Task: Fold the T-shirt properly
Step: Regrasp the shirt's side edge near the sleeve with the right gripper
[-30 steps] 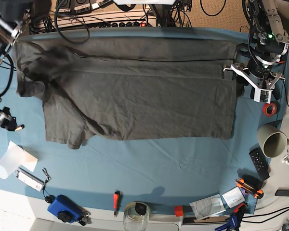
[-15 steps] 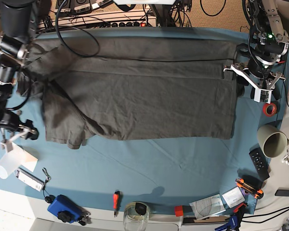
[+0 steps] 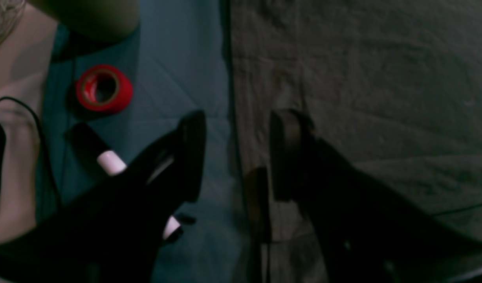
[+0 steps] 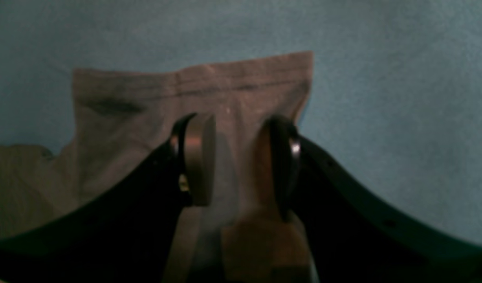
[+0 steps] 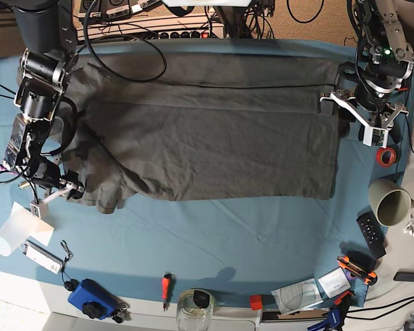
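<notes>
Olive-grey cotton T-shirt [image 5: 207,131] lies spread on the blue-teal tabletop [image 5: 228,234]. The right claw [image 4: 235,165] has swung down over its sleeve hem, jaws apart, poised to pinch; the left claw [image 3: 237,157] straddles the bottom hem, also apart.

right arm [image 5: 38,103] | swung down | fingers [image 4: 199,165] over T-shirt [image 5: 207,131] sleeve

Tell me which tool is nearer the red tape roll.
Left. The left tool hangs open at the T-shirt's edge, just above the red tape roll in the base view. The right tool is across the table, over the sleeve.
</notes>
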